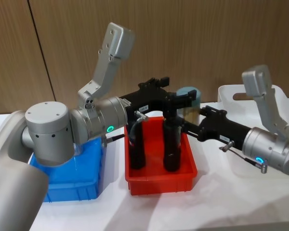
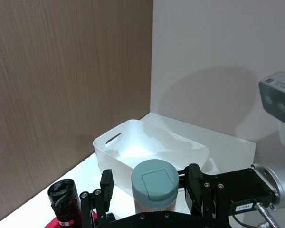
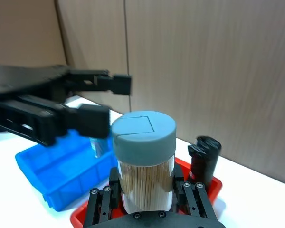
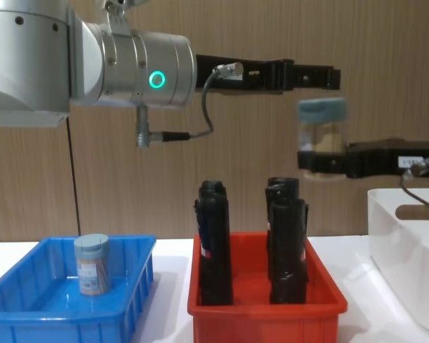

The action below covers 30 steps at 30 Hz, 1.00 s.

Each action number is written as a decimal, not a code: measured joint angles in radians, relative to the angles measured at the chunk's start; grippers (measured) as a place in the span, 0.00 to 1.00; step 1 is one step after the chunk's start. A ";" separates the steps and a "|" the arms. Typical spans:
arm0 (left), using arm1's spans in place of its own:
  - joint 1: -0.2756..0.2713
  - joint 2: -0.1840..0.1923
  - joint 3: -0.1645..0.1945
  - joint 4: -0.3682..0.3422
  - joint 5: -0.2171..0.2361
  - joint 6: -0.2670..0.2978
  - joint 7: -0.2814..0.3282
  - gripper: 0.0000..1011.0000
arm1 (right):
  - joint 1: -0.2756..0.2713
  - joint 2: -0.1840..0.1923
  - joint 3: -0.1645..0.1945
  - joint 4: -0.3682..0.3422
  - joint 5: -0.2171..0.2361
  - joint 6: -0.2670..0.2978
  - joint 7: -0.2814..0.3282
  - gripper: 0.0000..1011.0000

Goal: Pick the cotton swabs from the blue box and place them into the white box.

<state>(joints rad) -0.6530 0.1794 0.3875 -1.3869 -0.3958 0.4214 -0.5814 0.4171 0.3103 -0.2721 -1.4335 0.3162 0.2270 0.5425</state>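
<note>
The clear plastic jar of cotton swabs (image 3: 143, 156) with the grey-blue lid was held up in mid-air, clamped low on its body by the right gripper (image 3: 147, 194), the jaws closed in on either side of it with the lid standing clear above them. It was seen hanging over the red plastic bin (image 4: 264, 314), above the tall black wrapped rolls (image 4: 214, 243) — between the two task bins, in neither.

The left gripper (image 4: 327, 77) was stretched out over the same red bin, its jaws spread wide with nothing in them, its fingertips just above and beside the jar's lid but not touching it.

The step in hand was judged to be the carry: the jar was out of the bright blue ribbed plastic bin (image 4: 129, 300) and not yet in the milky-white plastic bin (image 4: 407, 243) at the robot's right. A second jar (image 4: 91, 264) was seen standing upright in the blue bin, so the task was reckoned about half done at best.

For the next move, the jar would need to be swung right, clear of the left gripper's fingers and the tops of the rolls, brought over the white bin's rim, lowered inside and only then released — a drop from height could tip it.
</note>
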 joint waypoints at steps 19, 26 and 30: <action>0.000 0.000 0.000 0.000 0.000 0.000 0.000 0.99 | -0.002 0.039 0.045 0.086 0.015 -0.039 -0.081 0.64; 0.000 0.000 0.000 0.000 0.000 0.000 0.000 0.99 | 0.009 0.052 0.064 0.121 0.000 -0.059 -0.121 0.64; 0.000 0.000 0.000 0.000 0.000 0.000 0.000 0.99 | 0.021 0.057 0.073 0.147 -0.015 -0.066 -0.140 0.64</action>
<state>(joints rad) -0.6531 0.1794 0.3876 -1.3869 -0.3958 0.4214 -0.5814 0.4385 0.3674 -0.1993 -1.2860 0.3017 0.1612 0.4026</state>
